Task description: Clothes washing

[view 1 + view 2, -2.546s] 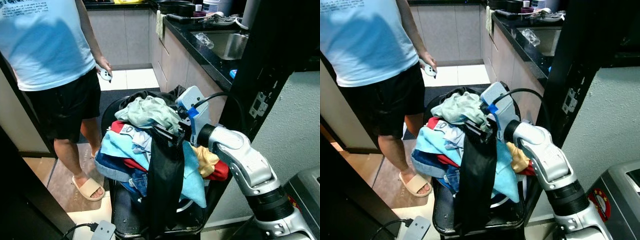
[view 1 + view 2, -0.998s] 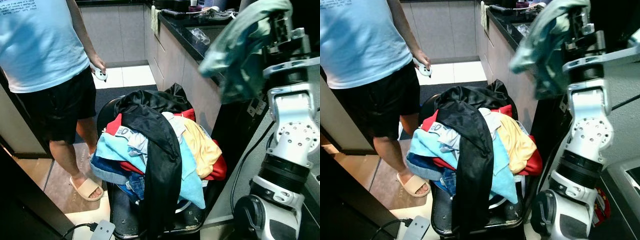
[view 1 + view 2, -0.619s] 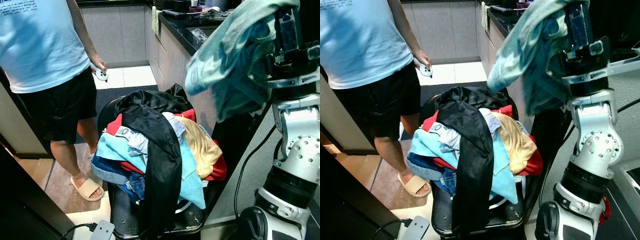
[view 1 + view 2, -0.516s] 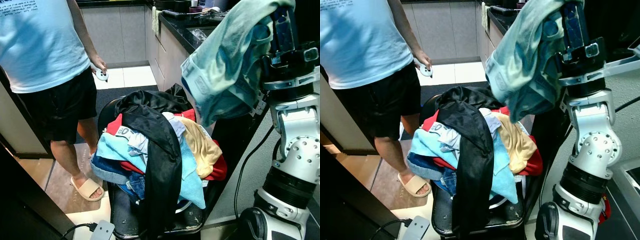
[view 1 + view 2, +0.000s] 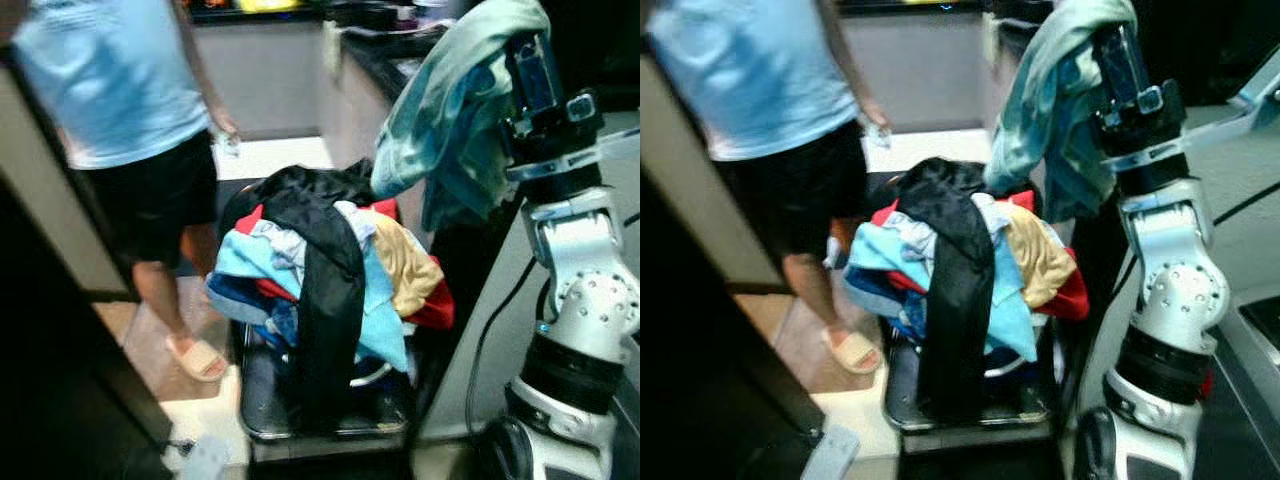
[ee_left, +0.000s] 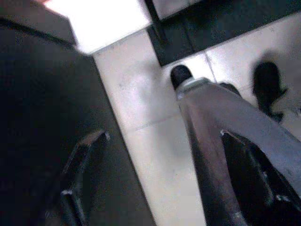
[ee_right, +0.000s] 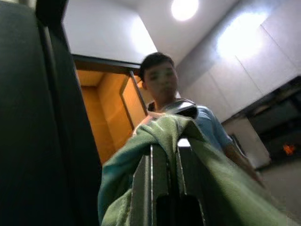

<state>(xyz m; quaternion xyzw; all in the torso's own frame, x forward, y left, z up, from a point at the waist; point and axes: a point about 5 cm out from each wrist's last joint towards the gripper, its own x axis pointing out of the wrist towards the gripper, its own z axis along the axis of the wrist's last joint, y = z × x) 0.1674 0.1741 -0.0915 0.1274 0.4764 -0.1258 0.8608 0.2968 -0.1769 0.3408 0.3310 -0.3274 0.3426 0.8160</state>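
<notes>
Up at the top right of the head views, the right gripper (image 5: 530, 50) is raised on its silver arm, its two long black fingers closed together on a pale green crumpled cloth garment (image 5: 450, 110). In the right wrist view the fingers (image 7: 143, 183) sit nearly touching, with the green fabric (image 7: 207, 188) draped over both sides. The garment hangs in loose folds, well above the heap of mixed clothes (image 5: 320, 270) at the centre of the frame. That heap lies on a dark tray-like base (image 5: 270, 400), with a long black garment (image 5: 325, 300) trailing down its front. A person in a light blue shirt and black shorts (image 5: 130, 110) stands at upper left. The left gripper (image 6: 164, 188) hangs over pale floor tiles (image 6: 146, 141); its fingers seem spread apart, though the picture is dim.
</notes>
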